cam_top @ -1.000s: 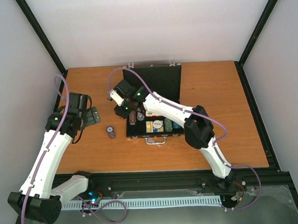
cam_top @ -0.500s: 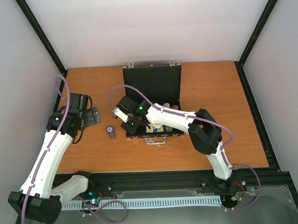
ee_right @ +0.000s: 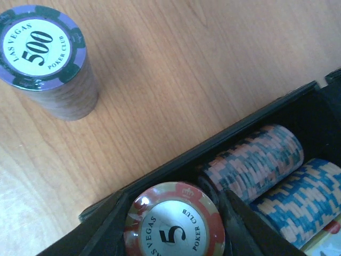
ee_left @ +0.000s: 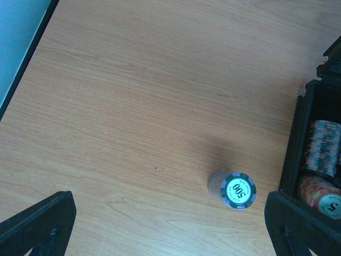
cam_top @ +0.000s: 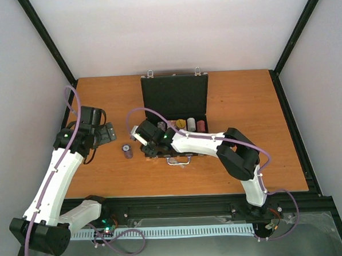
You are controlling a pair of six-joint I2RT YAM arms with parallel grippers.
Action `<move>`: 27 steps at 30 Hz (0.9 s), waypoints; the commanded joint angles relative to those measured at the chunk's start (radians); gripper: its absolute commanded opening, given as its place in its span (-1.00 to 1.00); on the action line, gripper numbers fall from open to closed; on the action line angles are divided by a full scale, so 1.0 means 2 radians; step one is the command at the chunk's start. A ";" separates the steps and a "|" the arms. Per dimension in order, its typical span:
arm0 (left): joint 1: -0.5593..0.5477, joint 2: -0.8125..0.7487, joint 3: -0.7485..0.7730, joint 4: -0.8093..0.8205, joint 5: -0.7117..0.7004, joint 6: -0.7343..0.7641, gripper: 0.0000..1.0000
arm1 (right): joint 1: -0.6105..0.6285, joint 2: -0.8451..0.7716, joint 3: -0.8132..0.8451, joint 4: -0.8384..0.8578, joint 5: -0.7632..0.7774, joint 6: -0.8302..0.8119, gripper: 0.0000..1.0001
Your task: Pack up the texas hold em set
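Poker case [cam_top: 175, 99] is laid open mid-table, with open tabletop [cam_top: 244, 101] on both sides. Its tray is partly hidden by the right arm, stretched low across the case front. Red 5 chip stack [ee_right: 173, 234] is pinched by right gripper [ee_right: 173, 210] at the case's front-left corner. Purple 500 stack [cam_top: 127, 150] is stood just left of the case. Left gripper [ee_left: 168, 213] is spread wide and empty, farther left.

Open black case [cam_top: 175, 96] holds chip rows [ee_right: 253, 157], red 5 stack [ee_right: 173, 224]; purple 500 stack [cam_top: 127, 151] upright outside
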 commanded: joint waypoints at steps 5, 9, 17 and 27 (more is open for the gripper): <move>0.002 0.003 0.001 0.008 -0.001 0.005 1.00 | 0.015 -0.002 -0.055 0.107 0.131 -0.030 -0.94; 0.002 0.005 0.000 0.009 0.000 0.006 1.00 | 0.018 -0.004 -0.060 0.130 0.165 -0.035 -0.94; 0.002 0.003 -0.005 0.010 -0.001 0.006 0.99 | 0.022 -0.008 -0.061 0.075 0.112 -0.008 -0.88; 0.002 -0.001 -0.014 0.012 0.003 0.001 1.00 | 0.023 -0.009 -0.057 -0.027 -0.037 0.018 -0.32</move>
